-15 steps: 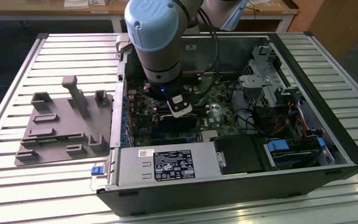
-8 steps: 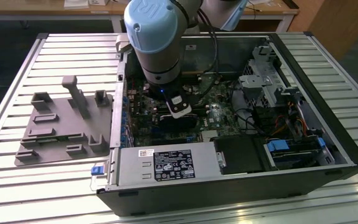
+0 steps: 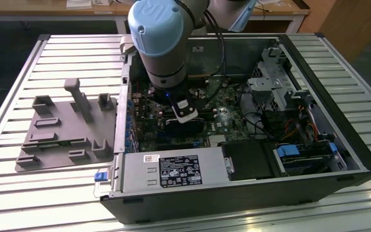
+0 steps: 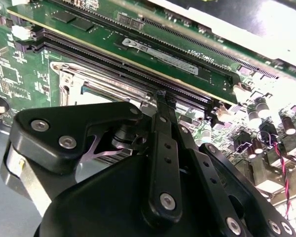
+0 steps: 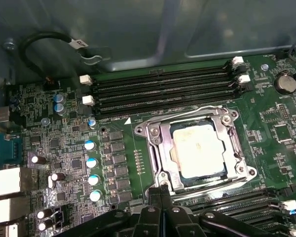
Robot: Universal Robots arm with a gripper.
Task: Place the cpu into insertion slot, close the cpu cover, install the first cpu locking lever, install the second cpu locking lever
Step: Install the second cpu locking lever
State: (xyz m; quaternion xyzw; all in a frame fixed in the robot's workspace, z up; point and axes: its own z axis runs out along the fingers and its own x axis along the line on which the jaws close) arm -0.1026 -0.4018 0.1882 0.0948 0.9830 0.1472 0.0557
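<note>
The cpu (image 5: 200, 150), a pale square chip, lies flat in the insertion slot, whose dark rim (image 5: 183, 178) shows under the chip's edge. The cpu cover (image 5: 158, 143), a dull silver frame, lies down around the chip, with thin wire levers (image 5: 187, 111) along its sides. My gripper (image 5: 159, 191) hangs just off one edge of the socket, its fingers pressed together with nothing visible between them. In the second wrist view the gripper (image 4: 161, 96) tips sit beside the cover's corner (image 4: 69, 79) and a long memory slot. In the exterior view the gripper (image 3: 187, 116) reaches down into the open computer case.
Long black memory slots (image 5: 163, 91) run beside the socket, and a row of capacitors (image 5: 91, 163) stands close by. A black cable (image 5: 44, 42) loops along the case wall. In the case sit a power supply (image 3: 172, 171) and a drive cage (image 3: 276, 82). A grey fixture (image 3: 63, 130) lies on the exterior view's left.
</note>
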